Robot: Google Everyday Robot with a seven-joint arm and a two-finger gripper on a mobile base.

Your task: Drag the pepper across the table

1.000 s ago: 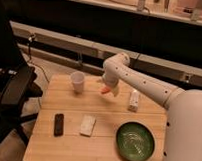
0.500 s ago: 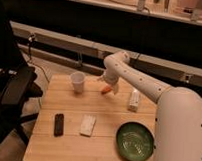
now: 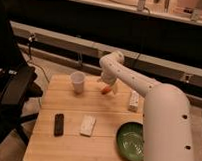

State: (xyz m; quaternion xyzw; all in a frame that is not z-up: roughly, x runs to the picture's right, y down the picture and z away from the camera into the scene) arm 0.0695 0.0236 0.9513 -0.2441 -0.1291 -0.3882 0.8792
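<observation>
- Toward the upper centre of the frame, near the far edge of the table (image 3: 68, 106), the pepper (image 3: 107, 90) lies on the wood. It is right of the white paper cup (image 3: 78, 82) and apart from it.
- Directly above the pepper, the claw (image 3: 105, 85) hangs from the white arm's bent wrist, right at it. The claw is open, not clenched on the pepper.
- By my judgement the pepper is small and light, with a smooth, probably slippery skin. Its tapered, roundish shape means it may roll or squirt sideways under a push rather than slide straight.
- A hold across the thicker middle, pressed low toward the table, seems safest. A hard squeeze could bruise it if it is soft.
- Lower in the frame sit a black remote (image 3: 58, 124), a flat white packet (image 3: 87, 125) and a green bowl (image 3: 131, 141). A small white box (image 3: 134, 100) lies at right. Any drag path should steer clear of these and the cup.
</observation>
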